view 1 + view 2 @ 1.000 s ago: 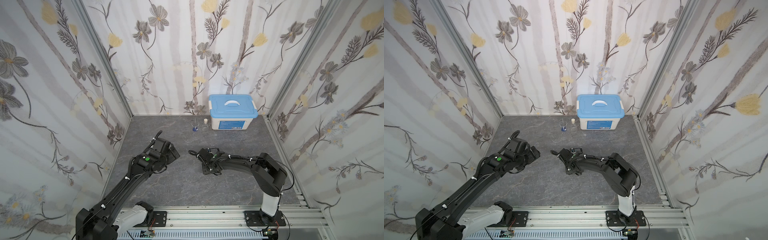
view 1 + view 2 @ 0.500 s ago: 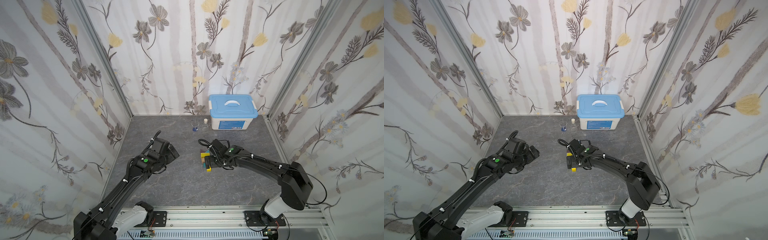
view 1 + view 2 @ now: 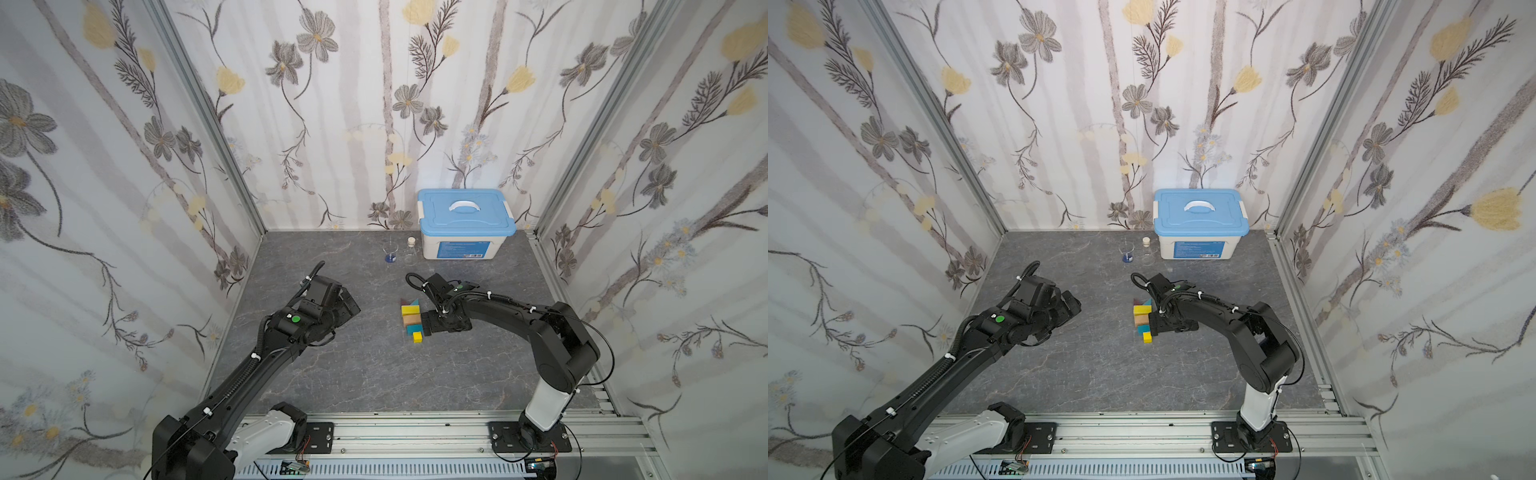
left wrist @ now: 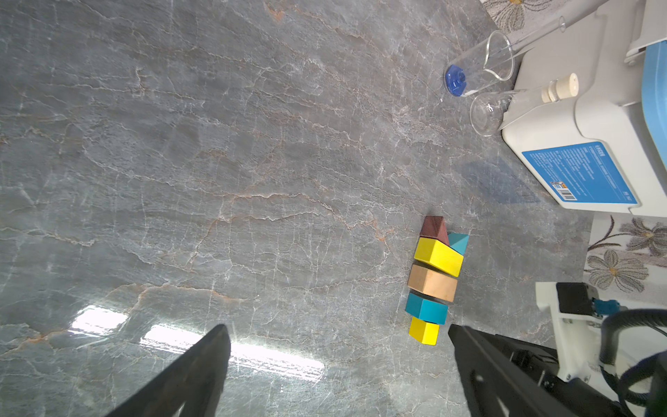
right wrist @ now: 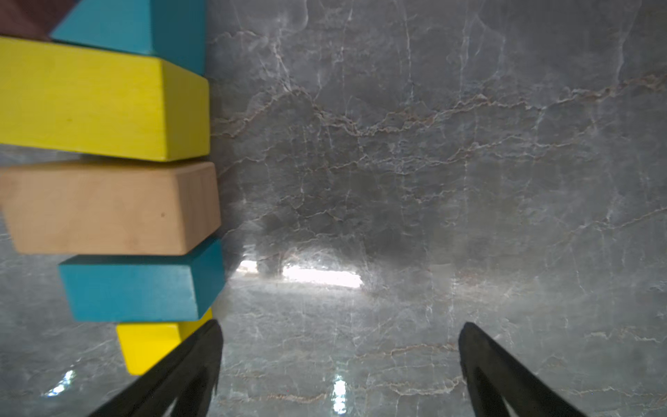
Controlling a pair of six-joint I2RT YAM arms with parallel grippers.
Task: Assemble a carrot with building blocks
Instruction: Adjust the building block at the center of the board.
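One black parallel tool, the left gripper (image 4: 337, 332), hangs furthest left over the grey marble-patterned tabletop (image 3: 353, 374), its jaws spread wide with nothing between them. Next, near the back wall, stands a clear glass beaker (image 3: 390, 252) with a blue bottom. In the middle of the table the carrot (image 3: 411, 319) lies flat. A maroon wedge (image 4: 433, 227) and a teal wedge (image 4: 459, 242) form the far end. After them come a yellow brick (image 4: 438, 257), a tan wooden brick (image 4: 432, 282), a teal brick (image 4: 426, 308) and a small yellow cube (image 4: 424, 330) as the near tip, all in a slightly crooked line. Just right of it the right gripper (image 5: 341, 326) is likewise spread and empty; one finger (image 5: 191, 368) sits just beside the cube, perhaps touching it. Furthest right, by the back wall, stands a white plastic box with a blue lid (image 3: 465, 212).
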